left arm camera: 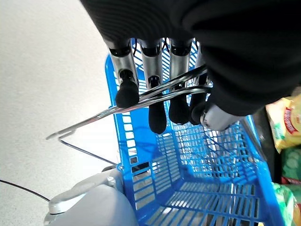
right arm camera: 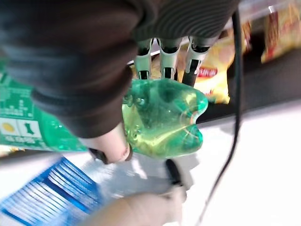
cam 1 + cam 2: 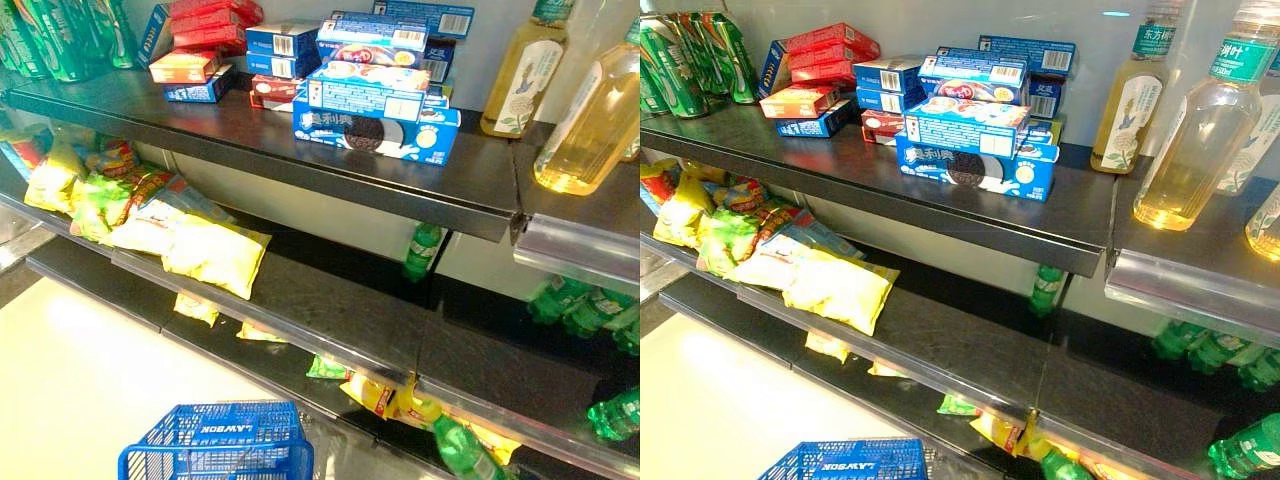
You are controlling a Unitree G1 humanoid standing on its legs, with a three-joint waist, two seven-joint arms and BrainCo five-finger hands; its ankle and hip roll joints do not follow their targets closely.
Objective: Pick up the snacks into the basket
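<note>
Yellow snack bags (image 3: 215, 255) and green ones (image 3: 95, 195) lie piled on the middle shelf at the left. More small bags (image 3: 375, 395) sit on the bottom shelf. The blue plastic basket (image 3: 215, 445) hangs low in front of the shelves, and it has nothing in it (image 1: 197, 188). My left hand (image 1: 155, 94) is shut round its thin metal handle (image 1: 94, 117). My right hand (image 2: 113, 143) is shut on a green plastic bottle (image 2: 162, 117), thumb in front and fingers (image 2: 164, 63) behind it, close to yellow bags (image 2: 211, 80) on a shelf.
Blue biscuit boxes (image 3: 375, 125) and red boxes (image 3: 205, 25) are stacked on the top shelf, with green cans (image 3: 60, 35) at its left and tall tea bottles (image 3: 600, 115) at its right. Green bottles (image 3: 580, 305) lie on the lower shelves at the right. Pale floor (image 3: 80, 380) lies in front.
</note>
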